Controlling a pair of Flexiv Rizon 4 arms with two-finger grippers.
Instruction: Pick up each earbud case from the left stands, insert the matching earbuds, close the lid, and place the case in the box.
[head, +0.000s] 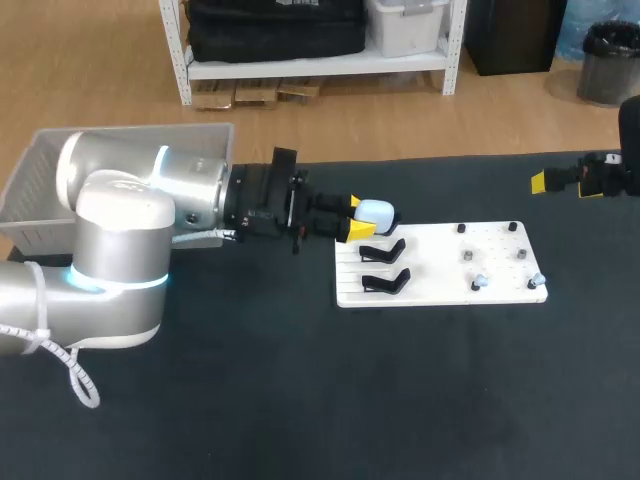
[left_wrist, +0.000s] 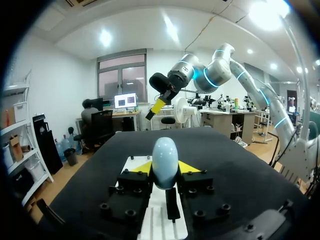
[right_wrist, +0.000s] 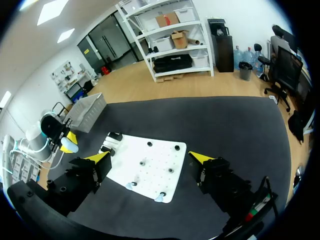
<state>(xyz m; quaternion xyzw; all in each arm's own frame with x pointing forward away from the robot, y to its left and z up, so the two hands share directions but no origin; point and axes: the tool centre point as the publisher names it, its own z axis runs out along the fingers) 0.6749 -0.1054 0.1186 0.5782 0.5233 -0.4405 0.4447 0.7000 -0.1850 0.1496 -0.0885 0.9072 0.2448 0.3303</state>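
Observation:
A pale blue earbud case (head: 377, 213) is held in the air just above the back left corner of the white board (head: 440, 268), with my left gripper (head: 359, 217) shut on it. In the left wrist view the case (left_wrist: 165, 161) stands upright between the yellow tips of the left gripper (left_wrist: 165, 170), over a black stand (left_wrist: 171, 204). Two black stands (head: 383, 251) (head: 385, 281) on the board's left side are bare. Two pale earbuds (head: 480, 282) (head: 537, 280) sit near the board's front right. My right gripper (right_wrist: 150, 158) hangs open and empty high over the table's right, in the head view (head: 562, 183) at the far right edge.
A grey basket (head: 40, 165) stands at the table's back left, behind my left arm. Several small pegs (head: 467, 256) stick up from the right half of the board. Dark mat surrounds the board (right_wrist: 150, 165) on all sides.

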